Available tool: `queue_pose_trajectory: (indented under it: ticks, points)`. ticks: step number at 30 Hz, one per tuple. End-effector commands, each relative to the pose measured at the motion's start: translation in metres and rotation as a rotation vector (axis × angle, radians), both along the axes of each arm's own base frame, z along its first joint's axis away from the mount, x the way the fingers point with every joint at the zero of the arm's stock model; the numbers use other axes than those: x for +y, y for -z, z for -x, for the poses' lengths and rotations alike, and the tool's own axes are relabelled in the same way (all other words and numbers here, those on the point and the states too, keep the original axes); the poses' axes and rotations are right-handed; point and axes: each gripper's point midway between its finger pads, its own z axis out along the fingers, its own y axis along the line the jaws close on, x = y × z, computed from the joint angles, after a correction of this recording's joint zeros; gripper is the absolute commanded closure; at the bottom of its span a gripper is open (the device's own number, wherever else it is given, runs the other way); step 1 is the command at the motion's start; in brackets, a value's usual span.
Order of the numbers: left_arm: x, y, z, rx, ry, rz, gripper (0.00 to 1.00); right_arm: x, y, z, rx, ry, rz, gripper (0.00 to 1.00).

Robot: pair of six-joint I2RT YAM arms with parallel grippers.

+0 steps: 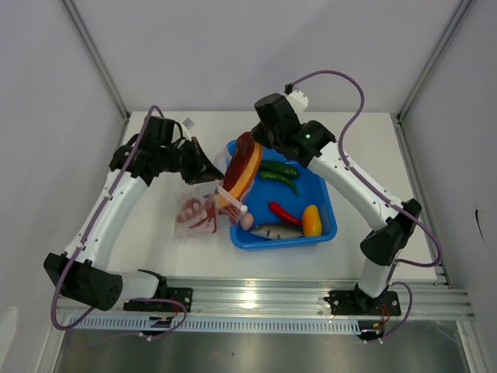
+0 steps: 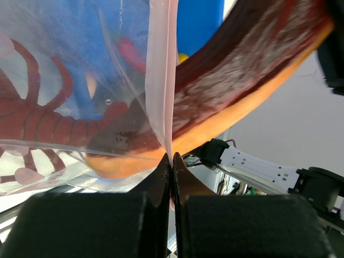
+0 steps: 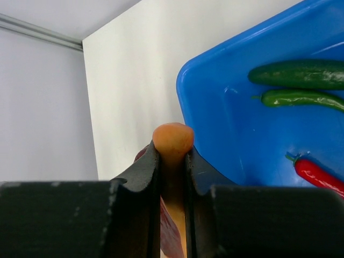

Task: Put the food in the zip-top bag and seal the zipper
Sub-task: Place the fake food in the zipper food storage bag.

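The brown steak slab [image 1: 242,167] with an orange rim is held tilted by my right gripper [image 1: 262,138], which is shut on its upper edge [image 3: 173,141]. Its lower end pokes into the mouth of the clear zip-top bag [image 1: 196,211]. My left gripper [image 1: 206,165] is shut on the bag's pink zipper strip [image 2: 161,80] and holds the mouth up. The strip's white slider [image 1: 243,208] hangs near the tub. In the left wrist view, the steak [image 2: 242,75] shows partly through the bag's plastic [image 2: 64,64]. A red legged shape [image 2: 37,121] lies in the bag.
The blue tub [image 1: 324,193] to the right of the bag holds a green cucumber [image 1: 278,166], a green chili [image 1: 281,181], a red chili [image 1: 285,212], a yellow pepper [image 1: 311,220], a grey fish [image 1: 273,230] and a pale egg [image 1: 246,221]. Grey walls enclose the white table.
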Motion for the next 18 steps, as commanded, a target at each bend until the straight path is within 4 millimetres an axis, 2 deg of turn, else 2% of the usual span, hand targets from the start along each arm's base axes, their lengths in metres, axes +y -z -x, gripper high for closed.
queue_pose_trajectory:
  ticks: [1,8,13,15,16,18]
  points:
    - [-0.008,-0.044,0.003,-0.098,0.013,0.088,1.0,0.013,-0.015,0.002,-0.044,0.029,-0.062,1.0]
    - [-0.014,-0.047,-0.003,-0.098,0.011,0.122,0.99,0.036,0.022,0.034,0.08,-0.09,-0.056,1.0]
    - [-0.017,-0.051,-0.007,-0.104,0.013,0.143,0.99,0.054,0.03,0.062,0.109,-0.268,-0.038,1.0]
    - [-0.018,-0.054,-0.008,-0.106,0.016,0.144,1.0,0.051,0.042,0.072,0.116,-0.334,0.011,1.0]
    - [-0.018,-0.056,-0.008,-0.114,0.019,0.144,1.0,0.051,0.031,0.076,0.077,-0.373,-0.007,1.0]
    - [-0.017,-0.056,-0.008,-0.112,0.021,0.14,1.0,0.055,0.027,0.092,0.063,-0.483,-0.028,1.0]
